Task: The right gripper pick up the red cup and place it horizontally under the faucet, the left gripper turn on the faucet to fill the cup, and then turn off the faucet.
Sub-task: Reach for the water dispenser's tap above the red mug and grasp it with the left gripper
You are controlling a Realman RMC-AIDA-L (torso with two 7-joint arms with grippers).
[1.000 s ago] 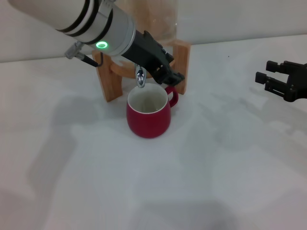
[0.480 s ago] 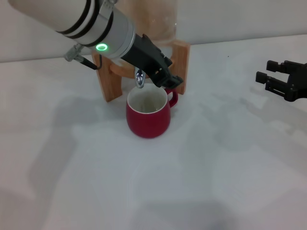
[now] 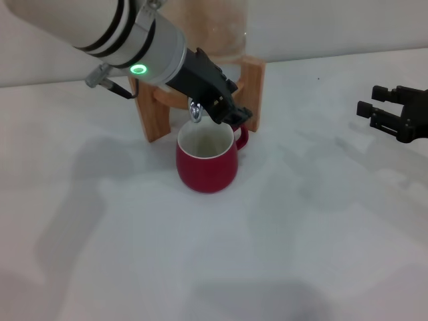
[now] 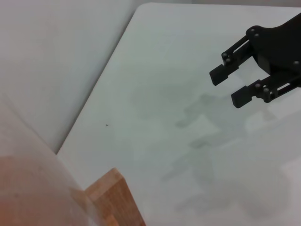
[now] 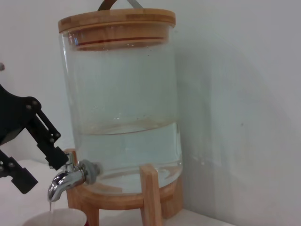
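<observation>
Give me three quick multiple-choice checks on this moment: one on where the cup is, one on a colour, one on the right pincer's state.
1. Where does the cup stand?
A. under the tap
B. beside the right pincer
C. on the jar lid

2. What colour is the light on the left arm?
A. blue
B. green
C. red

3. What is the right pincer doing?
A. gripping the cup
B. open, holding nothing
C. shut on the tap

Answers:
1. A: the cup sits upright below the tap, in front of the wooden stand.
2. B: a green light glows behind the left pincer at the tap.
3. B: the right pincer hovers far aside, fingers apart.
</observation>
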